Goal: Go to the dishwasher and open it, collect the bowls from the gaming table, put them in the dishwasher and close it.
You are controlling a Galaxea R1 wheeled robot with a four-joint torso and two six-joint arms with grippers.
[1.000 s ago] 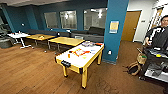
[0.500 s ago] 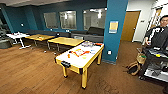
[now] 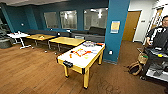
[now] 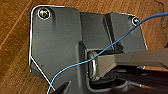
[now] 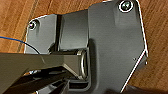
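- The yellow-sided, yellow-legged gaming table with its white top and orange-red markings stands in the middle of the room on the brown wood-plank floor, its dark end slot turned toward the camera.
- At the far end of that top, near the blue pillar, sits a small pale cluster that I take to be the bowls; they are too blurred to count or to tell stacked from spread.
- No pincer can be made out: both wrist views look down past the robot's own dark plates at floor planks, so I cannot tell whether either is apart or together, and places relative to them can only be rough. Both arms appear to hang low over the floor, with the table well apart from them and ahead.
- A thin blue cable crosses the left wrist view.
- Handling, as a judgement: bowls of this kind are likely light and stiff, with smooth, slippery walls, and may chip if knocked. The rim looks the sensible place to pinch, one finger inside and one outside; if nested, the top one should lift first.
- A person in dark clothing stands off to the right beside a loaded cart, and a brown bag lies on the floor there.
- Long yellow-topped tables stand behind the gaming table, before the dark glass wall.
- The dishwasher is nowhere among what can be seen here.
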